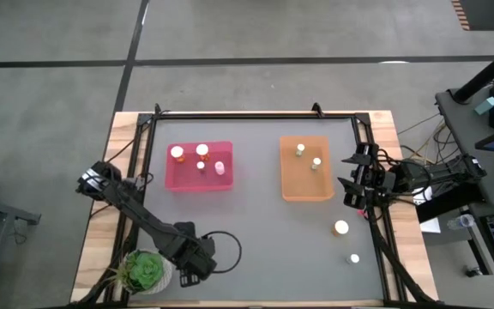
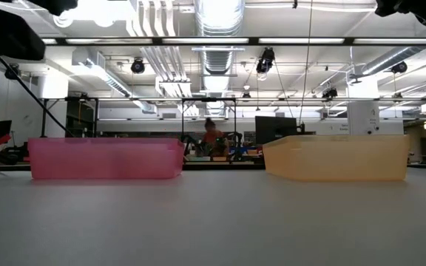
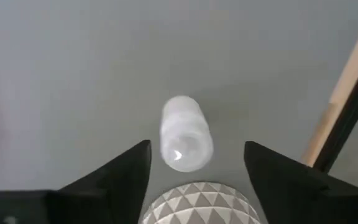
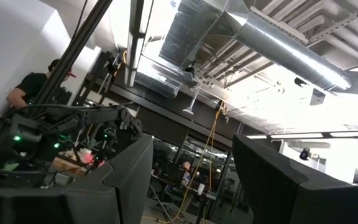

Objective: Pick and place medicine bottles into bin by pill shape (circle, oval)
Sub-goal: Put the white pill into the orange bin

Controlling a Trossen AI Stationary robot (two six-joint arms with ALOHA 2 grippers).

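Overhead: my left gripper [image 1: 192, 276] sits at the near-left corner beside the plant pot [image 1: 147, 270]; right gripper [image 1: 356, 183] idles at the right edge, jaws apart, empty. Pink bin [image 1: 198, 183] holds four bottles, orange bin [image 1: 306, 193] two; two more stand near-right.

Low view: both bins show, with dark parts of the arms at the top corners.

Left wrist: fingers [image 3: 120, 173] spread around a standing pale bottle [image 3: 185, 133], not gripping. Risk: it tips on closing, or I clip the pot.

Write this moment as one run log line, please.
left gripper: open over standing pale plastic bottle | right gripper: open, parked by orange tray
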